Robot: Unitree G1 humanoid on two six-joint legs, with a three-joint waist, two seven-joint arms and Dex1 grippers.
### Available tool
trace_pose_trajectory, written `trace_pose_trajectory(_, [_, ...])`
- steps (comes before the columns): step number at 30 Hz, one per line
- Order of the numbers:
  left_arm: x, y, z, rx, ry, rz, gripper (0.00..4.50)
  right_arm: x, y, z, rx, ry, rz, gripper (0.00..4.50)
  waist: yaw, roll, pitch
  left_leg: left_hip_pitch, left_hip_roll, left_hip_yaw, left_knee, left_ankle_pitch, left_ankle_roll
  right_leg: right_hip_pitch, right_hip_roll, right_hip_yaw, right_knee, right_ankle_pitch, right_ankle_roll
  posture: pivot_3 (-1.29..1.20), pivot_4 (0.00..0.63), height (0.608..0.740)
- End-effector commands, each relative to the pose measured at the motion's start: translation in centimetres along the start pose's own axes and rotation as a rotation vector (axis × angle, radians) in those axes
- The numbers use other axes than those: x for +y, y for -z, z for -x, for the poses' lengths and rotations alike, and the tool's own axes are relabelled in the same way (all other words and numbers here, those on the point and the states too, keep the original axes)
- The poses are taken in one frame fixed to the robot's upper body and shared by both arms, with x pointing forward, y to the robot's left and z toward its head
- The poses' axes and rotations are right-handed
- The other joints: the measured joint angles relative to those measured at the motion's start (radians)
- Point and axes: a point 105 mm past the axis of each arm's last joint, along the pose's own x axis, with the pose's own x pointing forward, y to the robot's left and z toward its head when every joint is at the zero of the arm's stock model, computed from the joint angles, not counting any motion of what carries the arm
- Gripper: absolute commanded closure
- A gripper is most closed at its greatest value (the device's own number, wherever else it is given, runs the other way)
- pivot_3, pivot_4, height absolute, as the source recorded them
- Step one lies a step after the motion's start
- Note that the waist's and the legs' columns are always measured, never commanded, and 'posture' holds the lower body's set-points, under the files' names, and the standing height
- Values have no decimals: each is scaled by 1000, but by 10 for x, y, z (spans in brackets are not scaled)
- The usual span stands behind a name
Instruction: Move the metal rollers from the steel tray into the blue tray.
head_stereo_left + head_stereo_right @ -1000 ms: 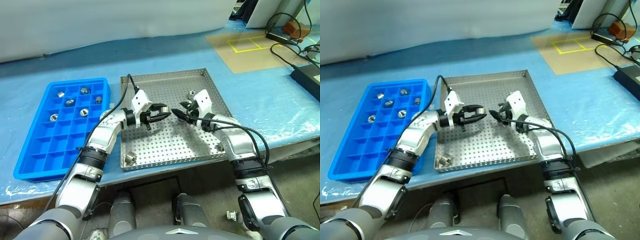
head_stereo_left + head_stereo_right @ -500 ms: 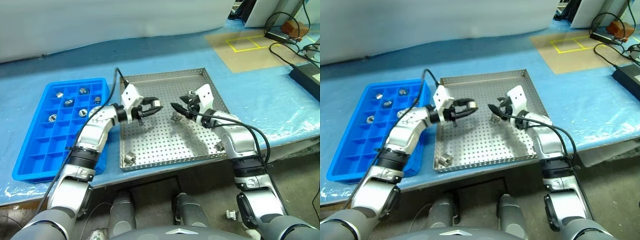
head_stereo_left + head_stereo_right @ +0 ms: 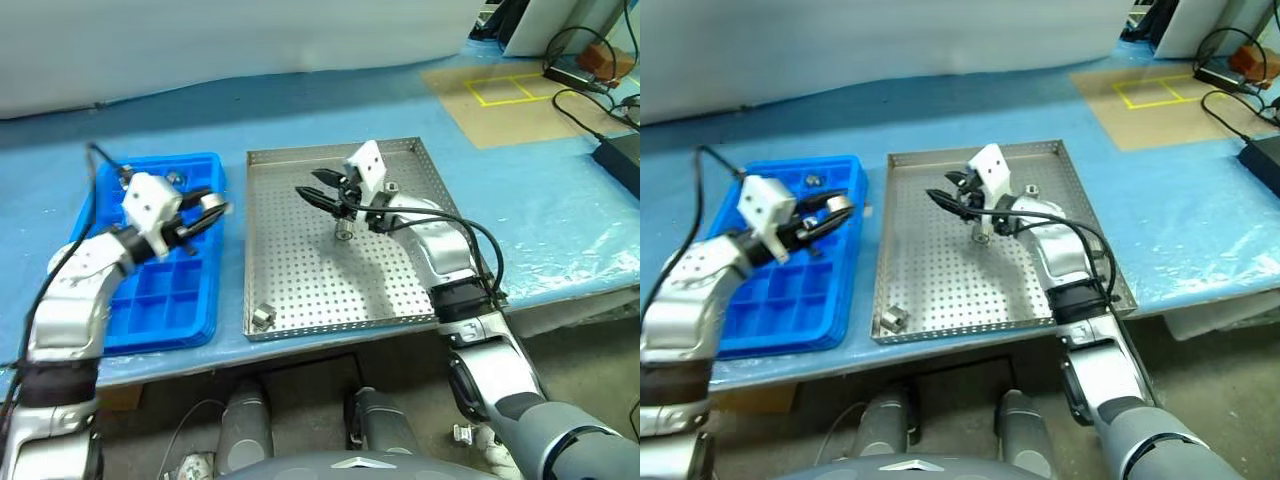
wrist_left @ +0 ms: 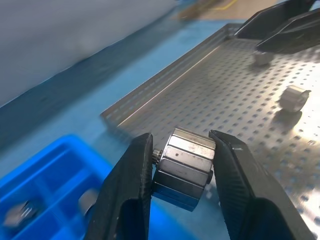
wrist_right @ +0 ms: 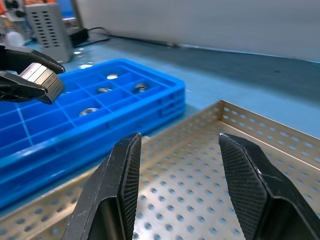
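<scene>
From the head camera I see my left gripper (image 3: 205, 212) over the blue tray (image 3: 105, 330), near the edge that faces the steel tray (image 3: 400, 300). Something small and shiny sits at its tips, but from up here I cannot make out what. The left wrist view shows it well: the two black fingers (image 4: 127, 195) pinch a metal roller (image 4: 183, 161) from both sides, and it hangs in the air above the blue tray's wall.

My right gripper (image 3: 318, 196) floats above the back half of the steel tray and points toward the blue tray. In the right wrist view its fingers (image 5: 117, 180) are spread wide with nothing between them. That view also catches the left gripper holding the roller (image 5: 42, 80) out over the blue tray, and a few rollers (image 5: 91, 111) lying in the blue squares.

There is a strip of blue table cover (image 3: 232, 250) between the two trays, so they do not touch. The steel tray has a low rim all around. Most of its holed floor is bare, so there is lots of room to move there.

In the steel tray I count three rollers. One (image 3: 343, 233) lies just below my right gripper. One (image 3: 390, 187) is near the back, just past the right wrist. One (image 3: 263, 316) sits in the front corner on the left side. The front squares of the blue tray look bare, and the arm hides much of the back rows.
</scene>
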Motion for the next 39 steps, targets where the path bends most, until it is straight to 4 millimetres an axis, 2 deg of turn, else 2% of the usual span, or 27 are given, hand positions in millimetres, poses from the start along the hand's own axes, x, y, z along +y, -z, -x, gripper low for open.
trace_pose_trajectory(1, [15,-13,28,-8,-137,-48,3081,10,-14,-14,-49,-73,35,1936,19,0,0,0,0,0,-1,0,0,0,0,0,0,0,0,214,150,740])
trace_pose_trajectory(4, [27,-5,48,48,-300,-32,3081,18,-14,-26,-56,-127,29,1936,46,-1,0,0,1,-1,-2,0,-1,-1,0,-1,0,-1,-1,268,150,740])
trace_pose_trajectory(10, [44,5,68,81,-519,-45,3081,29,-15,-39,-65,-194,31,1936,92,-1,0,-1,2,-4,-3,0,-1,0,0,-4,0,-1,-2,334,150,740])
trace_pose_trajectory(15, [46,28,73,137,-605,-31,3081,31,-14,-42,-64,-202,39,1936,104,-1,0,-2,2,-6,-3,1,-1,0,0,-6,0,-1,-2,321,150,740])
trace_pose_trajectory(20, [53,55,82,218,-690,-19,3081,24,-10,-36,-54,-169,44,1936,102,-1,0,-3,2,-12,-3,3,-4,0,1,-8,0,-1,-2,289,150,740])
trace_pose_trajectory(27, [50,74,74,270,-650,27,3081,15,-6,-27,-39,-119,52,1936,101,-1,0,-4,1,-14,-3,3,-5,0,1,-10,0,-1,-2,234,150,740])
trace_pose_trajectory(29, [48,80,73,287,-629,67,2366,14,-5,-25,-37,-106,54,1916,99,-2,0,-4,1,-14,-2,5,-7,0,1,-10,1,-1,-1,234,150,740])
trace_pose_trajectory(31, [46,81,73,293,-604,71,1842,12,-5,-24,-35,-97,56,1916,98,-2,0,-4,1,-14,-2,5,-8,0,1,-10,1,-1,-1,234,150,740])
trace_pose_trajectory(36, [56,80,80,305,-636,50,194,9,-4,-22,-29,-81,60,1916,95,-2,0,-4,2,-14,-2,5,-8,0,2,-10,1,-1,-1,210,150,740])
trace_pose_trajectory(39, [59,73,78,275,-624,56,194,9,-3,-22,-26,-79,64,1916,96,-2,0,-4,2,-14,-2,5,-8,0,2,-10,1,0,0,208,150,740])
